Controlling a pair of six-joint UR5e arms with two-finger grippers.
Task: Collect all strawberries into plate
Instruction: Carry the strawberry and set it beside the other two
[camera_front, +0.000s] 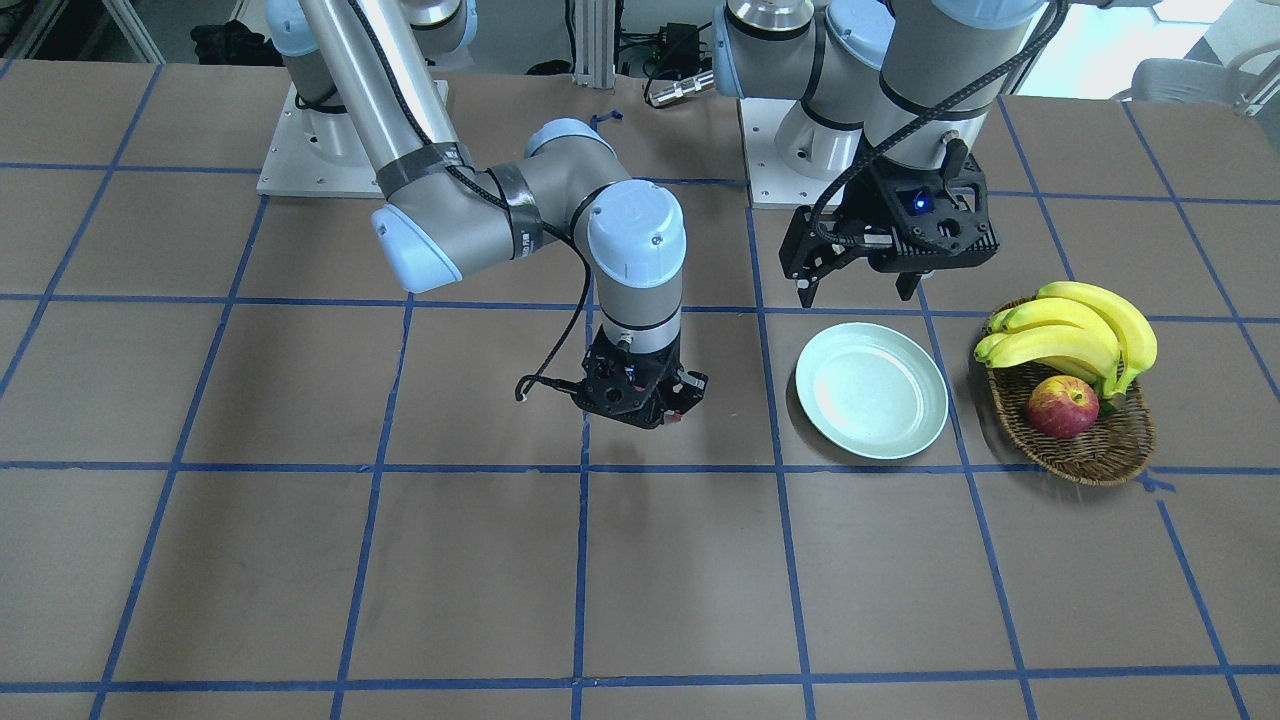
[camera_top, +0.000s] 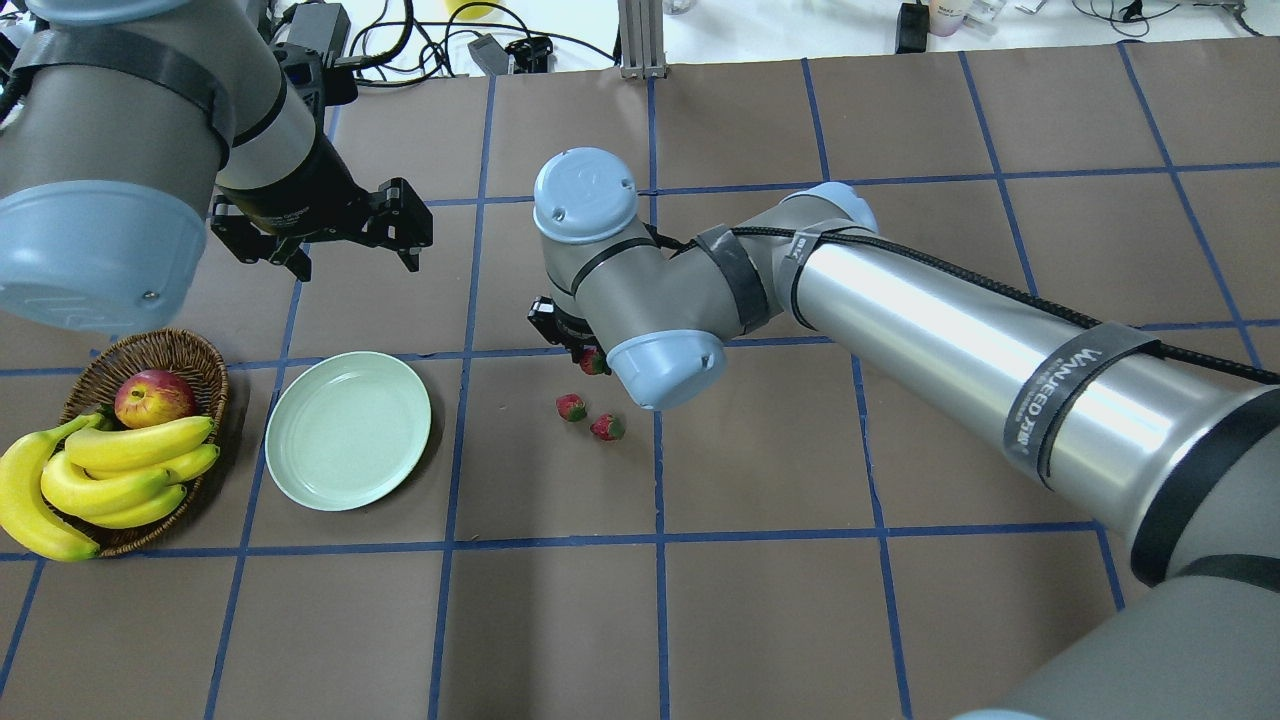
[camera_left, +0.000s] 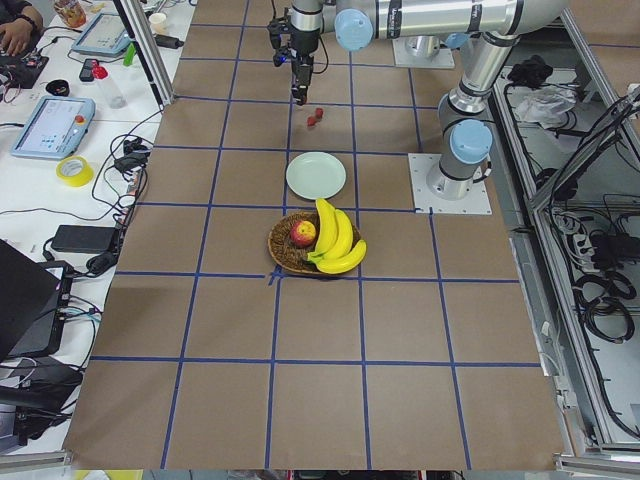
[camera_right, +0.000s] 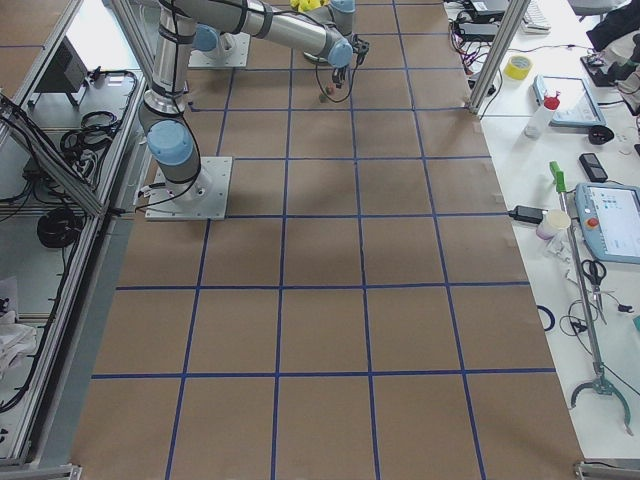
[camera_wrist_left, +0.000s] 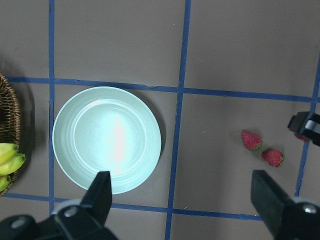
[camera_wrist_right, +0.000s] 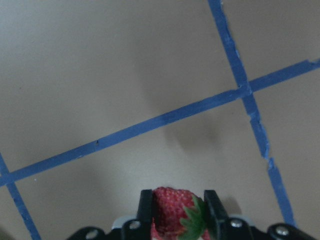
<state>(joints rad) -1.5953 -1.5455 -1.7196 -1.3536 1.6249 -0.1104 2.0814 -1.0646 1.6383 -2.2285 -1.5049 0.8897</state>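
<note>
My right gripper (camera_wrist_right: 180, 212) is shut on one strawberry (camera_wrist_right: 172, 206) and holds it a little above the table; it shows in the overhead view (camera_top: 590, 358) near the table's middle. Two more strawberries (camera_top: 571, 407) (camera_top: 606, 428) lie on the table just beside it, also in the left wrist view (camera_wrist_left: 251, 140) (camera_wrist_left: 273, 158). The pale mint plate (camera_top: 348, 430) is bare and sits to the left of them. My left gripper (camera_top: 355, 262) is open and empty, hovering above the plate's far side (camera_wrist_left: 107, 140).
A brown wicker basket (camera_top: 205, 350) with a bunch of bananas (camera_top: 100, 480) and a red-yellow apple (camera_top: 153, 397) stands just left of the plate. The brown table top carries a blue tape grid (camera_top: 657, 540).
</note>
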